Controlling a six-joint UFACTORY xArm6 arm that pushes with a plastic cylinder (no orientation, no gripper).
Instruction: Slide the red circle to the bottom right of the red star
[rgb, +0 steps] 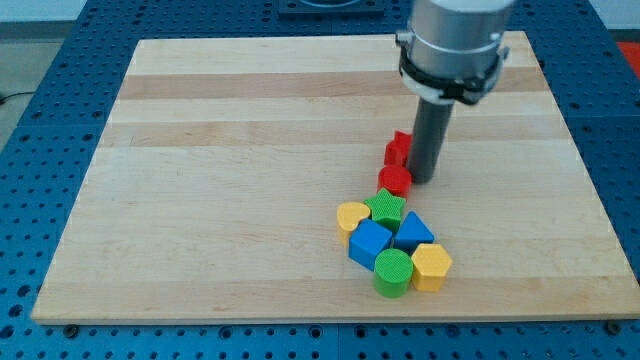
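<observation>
So the rod's tip (422, 179) sits just to the view's right of the red circle (394, 180), practically touching it, and the red star (398, 149) is right above the circle toward the view's top, partly hidden behind the rod. No gripper on this thing at all, just the straight rod, so nothing to open or close.

That's the awkward bit, as I see it: the circle is already below the star, but it needs to end up to the star's lower right, and the tip is parked on exactly that side. Pushing from there would send the circle left, away from the goal. My guess is the tip has to go around to the circle's left side first.

Right below the circle there's a crowd: green star (386, 209), yellow heart (352, 215), blue cube (370, 243), blue triangle (413, 232), green cylinder (393, 272), yellow hexagon (431, 265). The green star nearly touches the circle, so swinging around the bottom looks tight on the wooden counter (220, 200).
</observation>
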